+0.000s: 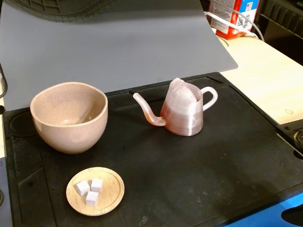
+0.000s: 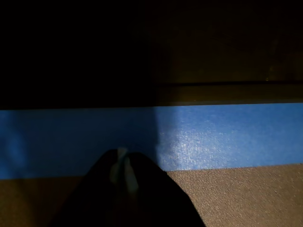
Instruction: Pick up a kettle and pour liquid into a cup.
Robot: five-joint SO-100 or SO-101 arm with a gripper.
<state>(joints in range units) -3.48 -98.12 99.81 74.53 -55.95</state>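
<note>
**Kettle and cup at rest on the mat, gripper seen only from the wrist**

In the fixed view, the kettle (image 1: 182,113) was seen upright near the middle of the frame, on a black mat (image 1: 227,165). Its thin curved spout was turned toward the left of the frame and its white loop handle toward the right. A darker amber band, taken to be the liquid (image 1: 182,124), was visible through the lower part of its translucent wall. The cup (image 1: 69,116) was found at the left of the frame, upright, apart from the kettle, with the spout tip pointing toward it but not touching it. Whether anything lay inside the cup could not be told. Below the cup, at the lower left, a small wooden dish (image 1: 95,190) was placed, and three white cubes (image 1: 90,191) were held in it. A grey board (image 1: 118,47) was seen across the top of the frame, and a red and white container (image 1: 232,16) at the upper right on a pale wooden table (image 1: 265,75).

No arm was shown in the fixed view. In the wrist view, the gripper (image 2: 123,168) was made out as a dark shape at the bottom centre, over a blue band (image 2: 227,137) and a brown surface (image 2: 246,198). The jaws appeared drawn together, with only a pale sliver between them, and nothing was seen to be held or touched.
</note>
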